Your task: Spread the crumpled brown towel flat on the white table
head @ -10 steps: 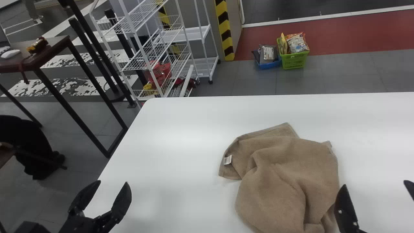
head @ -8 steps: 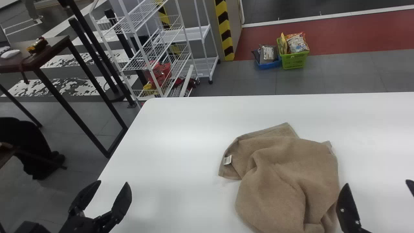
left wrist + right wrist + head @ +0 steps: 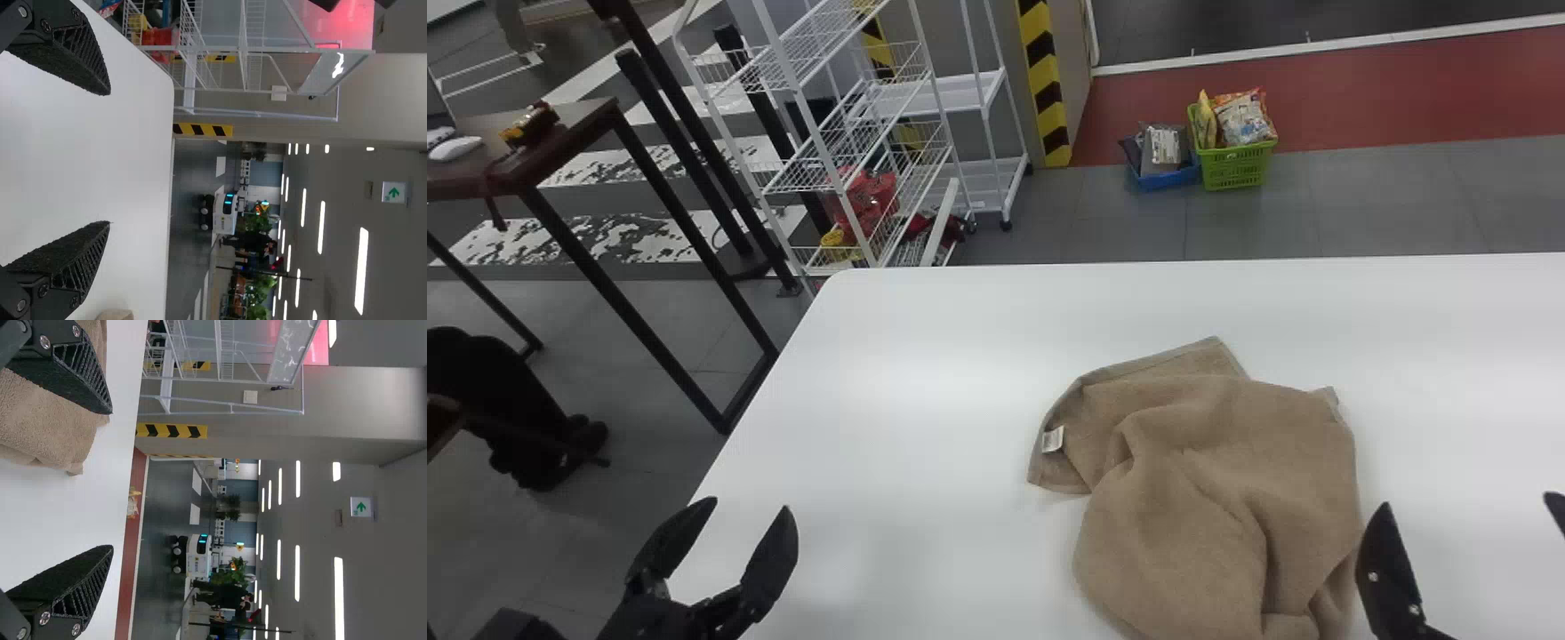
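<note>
Brown terry towel, lower right: likely light, limp. Pinch hem at upper corners. Your left gripper, right gripper: both spread, empty.

Can see 1 green basket holding packets, beside 1 blue basket on the floor. Farther left, can make out 1 yellow-and-black striped band, 1 white wire rack and 1 dark desk.

White desk, its far left corner rounded; the brown towel lies directly upon it, rumpled, a pale tag near its left edge.
</note>
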{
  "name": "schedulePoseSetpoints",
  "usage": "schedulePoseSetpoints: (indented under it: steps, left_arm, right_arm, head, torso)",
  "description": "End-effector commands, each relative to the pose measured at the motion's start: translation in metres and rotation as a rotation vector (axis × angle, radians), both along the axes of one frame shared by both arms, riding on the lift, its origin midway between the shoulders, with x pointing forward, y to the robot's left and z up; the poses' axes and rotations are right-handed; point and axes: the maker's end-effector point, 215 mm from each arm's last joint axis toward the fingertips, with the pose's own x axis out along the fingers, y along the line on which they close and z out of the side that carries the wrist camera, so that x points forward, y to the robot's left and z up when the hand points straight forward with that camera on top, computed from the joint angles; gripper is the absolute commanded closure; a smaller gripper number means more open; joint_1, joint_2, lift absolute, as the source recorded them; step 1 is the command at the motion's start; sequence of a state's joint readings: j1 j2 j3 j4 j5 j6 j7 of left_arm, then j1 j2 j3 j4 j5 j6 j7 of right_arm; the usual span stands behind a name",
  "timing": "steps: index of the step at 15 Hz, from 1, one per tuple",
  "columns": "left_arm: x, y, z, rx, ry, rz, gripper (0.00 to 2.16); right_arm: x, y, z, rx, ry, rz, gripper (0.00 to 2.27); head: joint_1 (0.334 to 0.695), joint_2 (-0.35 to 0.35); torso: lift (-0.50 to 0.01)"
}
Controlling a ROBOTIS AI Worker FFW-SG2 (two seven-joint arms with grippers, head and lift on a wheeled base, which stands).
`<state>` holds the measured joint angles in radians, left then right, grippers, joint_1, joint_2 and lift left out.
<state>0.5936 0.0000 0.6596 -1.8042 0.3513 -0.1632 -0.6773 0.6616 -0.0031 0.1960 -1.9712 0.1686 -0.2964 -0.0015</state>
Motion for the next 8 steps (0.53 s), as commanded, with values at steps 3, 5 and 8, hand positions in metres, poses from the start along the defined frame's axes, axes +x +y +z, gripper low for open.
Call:
schedulePoseSetpoints:
  steps: [3,5,8]
  left_arm:
    - [-0.002,0.0,-0.002,-0.004,0.005,-0.002,0.12]
    - [-0.002,-0.004,-0.002,-0.005,0.004,-0.02,0.12]
    - [-0.002,-0.007,-0.002,-0.008,0.006,-0.035,0.12]
  right_arm:
    - [0.014,-0.013,-0.024,-0.01,0.084,-0.021,0.13]
    - [0.025,-0.021,-0.038,0.02,0.138,-0.011,0.16]
    - [0.046,-0.031,-0.055,0.038,0.215,-0.007,0.19]
  head:
    - [0.695,0.35]
    - [0.695,0.35]
    - [0.695,0.35]
  torso:
    - [-0.123]
    - [-0.123]
    - [-0.123]
